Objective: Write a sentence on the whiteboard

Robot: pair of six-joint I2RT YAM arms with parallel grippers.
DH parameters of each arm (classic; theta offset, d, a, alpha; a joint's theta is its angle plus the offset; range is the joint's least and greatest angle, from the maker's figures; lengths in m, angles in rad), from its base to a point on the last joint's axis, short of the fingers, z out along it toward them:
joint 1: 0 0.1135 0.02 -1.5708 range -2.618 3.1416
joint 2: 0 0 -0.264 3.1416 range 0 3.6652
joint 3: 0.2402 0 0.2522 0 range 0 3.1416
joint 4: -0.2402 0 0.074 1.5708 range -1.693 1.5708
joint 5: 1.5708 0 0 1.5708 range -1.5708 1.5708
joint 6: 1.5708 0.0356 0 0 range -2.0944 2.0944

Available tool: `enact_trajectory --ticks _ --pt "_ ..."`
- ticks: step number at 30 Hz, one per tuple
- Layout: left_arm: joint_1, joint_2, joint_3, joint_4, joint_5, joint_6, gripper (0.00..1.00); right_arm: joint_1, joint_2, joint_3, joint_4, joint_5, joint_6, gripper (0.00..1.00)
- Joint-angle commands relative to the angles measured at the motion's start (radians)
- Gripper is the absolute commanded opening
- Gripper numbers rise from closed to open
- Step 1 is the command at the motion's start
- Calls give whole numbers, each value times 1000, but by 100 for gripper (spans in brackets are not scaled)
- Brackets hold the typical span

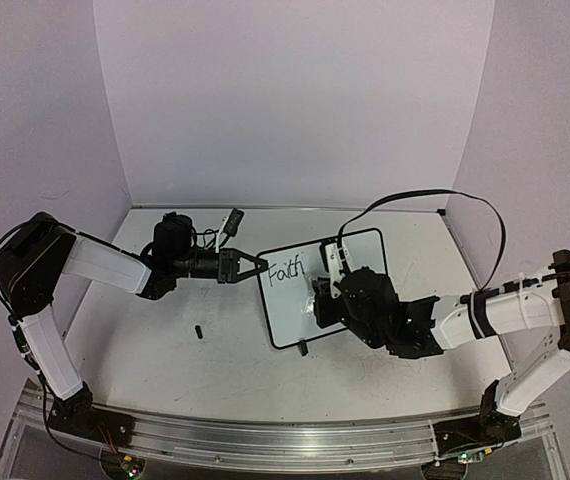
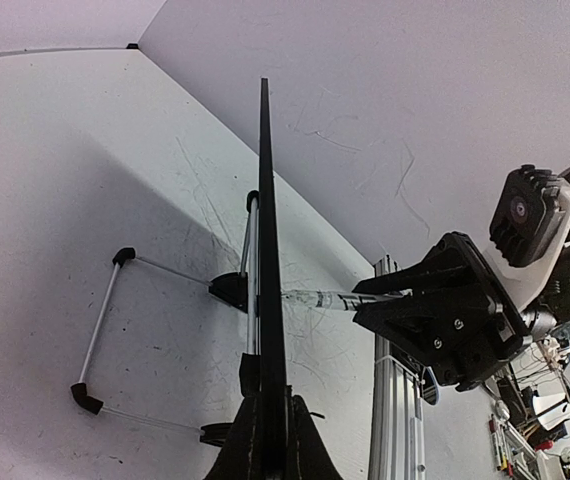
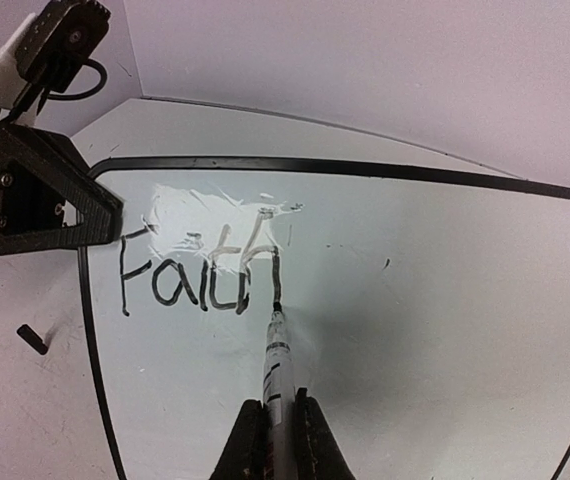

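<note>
Between the bench's (image 1: 165, 350) centre and far right corner stands the whiteboard (image 1: 290, 318), the left fingers (image 2: 255, 450) clamped on its left edge. The right fingers (image 3: 248, 445) grip a marker (image 3: 273, 355), its tip touching the board where the sentence (image 3: 200, 275) reads only "Faith".

Glossy whiteboard (image 3: 445, 300), matt scuffed tabletop (image 1: 165, 350)
</note>
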Motion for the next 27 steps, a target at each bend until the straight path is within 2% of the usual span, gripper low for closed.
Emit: enact_trajectory --ticks 1,7,13,17,22,27 --pt "-35 -13 25 -34 74 -18 0 1 -15 3 -32 12 -1 0" --pt "-35 -10 28 -33 75 -17 0 2 -126 53 -30 -46 -60 0" --pt "-35 3 36 -36 78 -13 0 -38 -303 -55 8 0 -158 0" --pt "-35 15 36 -36 74 -10 0 -99 -316 -79 45 -82 -189 0" --pt "-40 8 35 -37 68 -12 0 -105 -309 -108 170 -178 -225 0" --pt "-39 -29 2 -41 15 -34 0 -105 -277 -136 236 -192 -218 0"
